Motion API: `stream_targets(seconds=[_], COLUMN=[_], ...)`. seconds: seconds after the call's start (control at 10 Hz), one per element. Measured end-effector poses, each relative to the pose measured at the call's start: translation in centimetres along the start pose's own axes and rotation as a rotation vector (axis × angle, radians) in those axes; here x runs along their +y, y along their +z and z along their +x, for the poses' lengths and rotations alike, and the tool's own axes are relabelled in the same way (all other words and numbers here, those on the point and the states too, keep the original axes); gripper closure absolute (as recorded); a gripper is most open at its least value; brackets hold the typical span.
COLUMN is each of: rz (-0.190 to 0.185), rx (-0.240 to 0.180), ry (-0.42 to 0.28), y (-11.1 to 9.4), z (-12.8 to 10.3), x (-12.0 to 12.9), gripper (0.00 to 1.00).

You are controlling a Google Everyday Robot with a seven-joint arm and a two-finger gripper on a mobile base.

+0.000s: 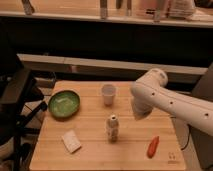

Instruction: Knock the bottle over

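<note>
The bottle (113,127) is small and whitish with a narrower neck. It stands upright near the middle of the wooden table (95,159). The white arm reaches in from the right. The gripper (140,113) hangs at its lower end above the table, to the right of the bottle and a little behind it, apart from it. The arm's bulky white casing hides most of the gripper.
A white paper cup (108,94) stands behind the bottle. A green bowl (64,103) sits at the left. A white packet (71,141) lies at the front left and an orange-red object (153,146) at the front right. A dark chair (15,105) stands left of the table.
</note>
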Motion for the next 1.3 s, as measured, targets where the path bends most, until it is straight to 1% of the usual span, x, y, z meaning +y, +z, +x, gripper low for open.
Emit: stream_targets(seconds=[0.1,0.4,0.6,0.7,0.9,1.3], rz=[-0.004,-0.013,-0.016,-0.016,-0.017,-0.010], rx=[0.001,0.006,0.006,0.007,0.002,-0.004], ry=[-0.024,-0.076,-0.117,-0.132,-0.173,-0.204], y=[0.2,0.3,0.0,0.0,0.0,0.0], z=[-1.6,-4.0,-6.9,-7.5,-9.7,-9.9], x=[-0.4,-0.8,-1.4,-1.5,-1.9,-2.5], gripper=[0.97,0.97,0.97,0.97,0.97,0.97])
